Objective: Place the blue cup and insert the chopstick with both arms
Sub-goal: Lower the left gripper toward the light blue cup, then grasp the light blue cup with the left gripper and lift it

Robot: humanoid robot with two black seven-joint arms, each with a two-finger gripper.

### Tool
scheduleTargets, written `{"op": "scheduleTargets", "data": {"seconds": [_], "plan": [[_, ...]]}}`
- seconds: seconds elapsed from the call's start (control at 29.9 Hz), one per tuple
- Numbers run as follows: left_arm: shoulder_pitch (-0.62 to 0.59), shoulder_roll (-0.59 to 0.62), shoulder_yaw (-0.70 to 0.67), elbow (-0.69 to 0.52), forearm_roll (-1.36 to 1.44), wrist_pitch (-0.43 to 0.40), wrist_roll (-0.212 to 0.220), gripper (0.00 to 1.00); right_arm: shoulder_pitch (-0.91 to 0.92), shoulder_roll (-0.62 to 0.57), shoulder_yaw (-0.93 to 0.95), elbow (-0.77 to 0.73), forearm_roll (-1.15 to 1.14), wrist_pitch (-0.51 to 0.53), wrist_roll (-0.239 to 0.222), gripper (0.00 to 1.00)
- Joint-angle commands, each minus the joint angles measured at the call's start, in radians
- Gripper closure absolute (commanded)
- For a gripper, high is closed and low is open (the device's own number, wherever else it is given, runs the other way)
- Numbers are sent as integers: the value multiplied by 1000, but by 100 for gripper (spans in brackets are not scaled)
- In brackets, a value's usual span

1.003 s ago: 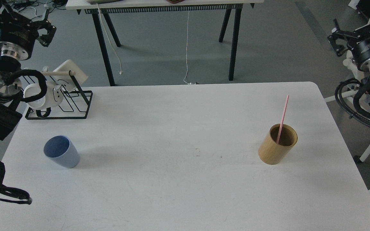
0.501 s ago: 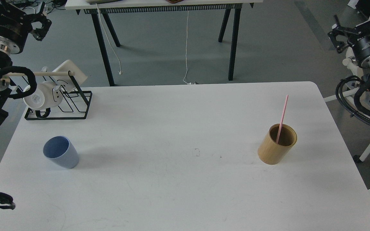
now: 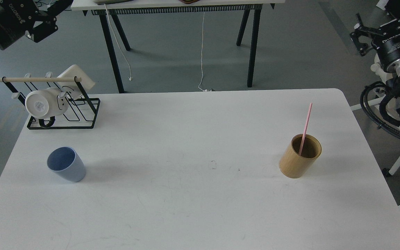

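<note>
Fingers of the left gripper (image 3: 42,26) are dark and partly cut off at the top left corner of the view, so I cannot tell whether they stand wide or narrow; nothing shows between them. On the right gripper (image 3: 359,38), black finger links splay outward from the wrist with nothing between them, spread apart, well above and to the right of the wooden cylinder (image 3: 300,156).

Since half a second ago the left arm has lifted up and out toward the corner: its silver joint and cabling, which then covered the end of the rack (image 3: 63,114), are gone from view, and the rack's wooden bar now shows whole. The right gripper has risen only slightly. Nothing on the white table (image 3: 193,201) has moved.

That wooden cylinder stands upright and open, and the chopstick (image 3: 306,125) rests inside it, leaning toward its far rim and sticking well out of its mouth. Far to the cylinder's left the blue cup (image 3: 66,168) stands upright, mouth up, holding nothing. Beyond the cup, farther again from the cylinder, the rack carries a white mug (image 3: 45,103) lying on its side.
</note>
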Motion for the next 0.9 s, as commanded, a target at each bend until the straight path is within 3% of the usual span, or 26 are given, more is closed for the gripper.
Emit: {"op": "scheduleTargets", "data": {"seconds": [0.0, 0.17, 0.3, 0.4, 0.5, 0.6, 0.74, 0.87], "plan": [[67, 97, 2, -193, 213, 0, 0, 4, 0, 0, -3, 0, 0, 0, 0, 1], [153, 150, 47, -320, 546, 4, 0, 10, 0, 0, 0, 0, 0, 0, 0, 1], [253, 212, 120, -347, 690, 118, -4, 10, 0, -1, 0, -1, 0, 0, 0, 1], [296, 230, 165, -342, 862, 217, -38, 10, 0, -1, 0, -3, 0, 0, 0, 1], [317, 232, 195, -315, 1018, 308, -70, 10, -6, -1, -2, -3, 0, 0, 0, 1], [327, 224, 220, -249, 1129, 371, -70, 15, -6, 0, -2, -3, 0, 0, 0, 1], [331, 200, 242, -143, 1177, 380, -79, 17, -8, -1, -2, -3, 0, 0, 0, 1], [333, 171, 262, -65, 1178, 386, -121, 21, -12, -3, 0, -3, 0, 0, 0, 1]]}}
